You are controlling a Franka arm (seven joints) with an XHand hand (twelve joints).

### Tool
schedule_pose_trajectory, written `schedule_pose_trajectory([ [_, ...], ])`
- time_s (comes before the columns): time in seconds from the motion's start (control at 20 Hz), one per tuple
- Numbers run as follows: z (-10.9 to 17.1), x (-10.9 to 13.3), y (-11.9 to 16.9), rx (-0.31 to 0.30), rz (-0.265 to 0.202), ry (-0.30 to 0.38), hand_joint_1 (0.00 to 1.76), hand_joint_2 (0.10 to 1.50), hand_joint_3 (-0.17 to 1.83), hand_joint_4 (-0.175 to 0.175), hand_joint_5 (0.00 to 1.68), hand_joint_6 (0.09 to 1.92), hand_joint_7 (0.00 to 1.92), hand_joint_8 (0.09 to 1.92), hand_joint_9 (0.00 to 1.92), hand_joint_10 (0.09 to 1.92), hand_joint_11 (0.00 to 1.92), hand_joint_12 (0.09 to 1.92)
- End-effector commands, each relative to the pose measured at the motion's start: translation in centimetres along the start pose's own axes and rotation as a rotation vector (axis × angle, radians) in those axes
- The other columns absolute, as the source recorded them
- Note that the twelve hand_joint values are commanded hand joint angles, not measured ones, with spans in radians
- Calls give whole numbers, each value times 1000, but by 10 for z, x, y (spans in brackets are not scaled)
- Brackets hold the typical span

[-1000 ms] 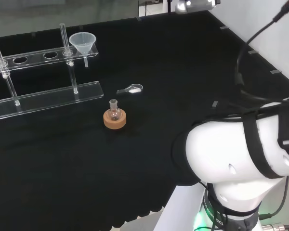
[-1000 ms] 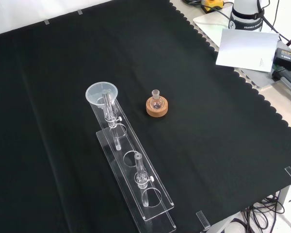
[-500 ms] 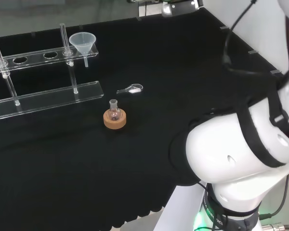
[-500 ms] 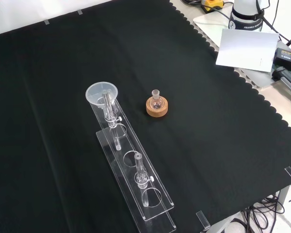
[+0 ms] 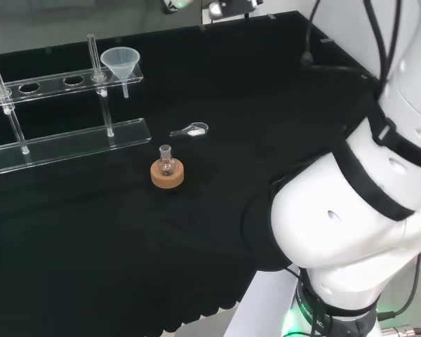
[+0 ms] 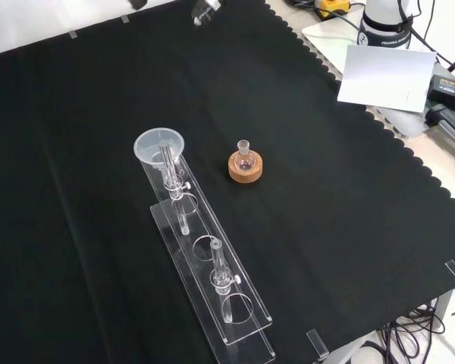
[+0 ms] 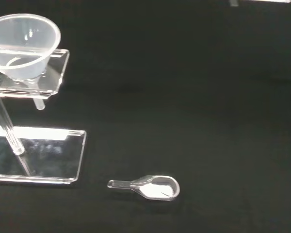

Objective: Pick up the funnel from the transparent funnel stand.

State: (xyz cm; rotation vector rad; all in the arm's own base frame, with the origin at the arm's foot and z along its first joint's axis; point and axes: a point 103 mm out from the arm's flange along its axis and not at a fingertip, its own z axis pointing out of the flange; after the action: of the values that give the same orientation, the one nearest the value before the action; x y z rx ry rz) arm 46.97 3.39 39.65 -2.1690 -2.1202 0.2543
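**Q:** Head view first: what takes up the most room?

**A:** Black cloth (image 5: pixel 217 105) covers the whole bench, and the arm's white links (image 5: pixel 351 210) bulk large at the right. Next in size is the clear stand (image 5: pixel 63 133) at the far left, two long plastic shelves on thin posts.

**Q:** And the funnel?

**A:** The funnel (image 5: pixel 120 62) sits upright in the hole at the right end of the stand's upper shelf (its spout hangs below the shelf). In the front view it sits at the stand's far end (image 6: pixel 158 145).

**Q:** Anything smaller?

**A:** A small flask (image 5: pixel 166 162) stands in a cork ring (image 5: pixel 167 175), near the stand. A little clear scoop (image 5: pixel 190 130) lies on the cloth behind the flask.

**Q:** What about the hand?

**A:** I cannot tell whether its fingers are released or clenched.
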Motion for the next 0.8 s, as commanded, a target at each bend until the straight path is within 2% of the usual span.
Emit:
schedule_pose_trajectory([
  [0.05, 24, 42, 44, 63, -83, 6, 377, 931, 304, 28, 140, 87, 56, 482, 218, 671, 67, 1432],
  [0.55, 38, 83, 71, 145, -125, -4, 489, 833, 284, 20, 103, 87, 14, 508, 174, 695, 59, 1447],
  [0.8, 46, 96, 80, 186, -140, -21, 512, 791, 298, 20, 52, 87, 0, 427, 128, 735, 59, 1461],
])
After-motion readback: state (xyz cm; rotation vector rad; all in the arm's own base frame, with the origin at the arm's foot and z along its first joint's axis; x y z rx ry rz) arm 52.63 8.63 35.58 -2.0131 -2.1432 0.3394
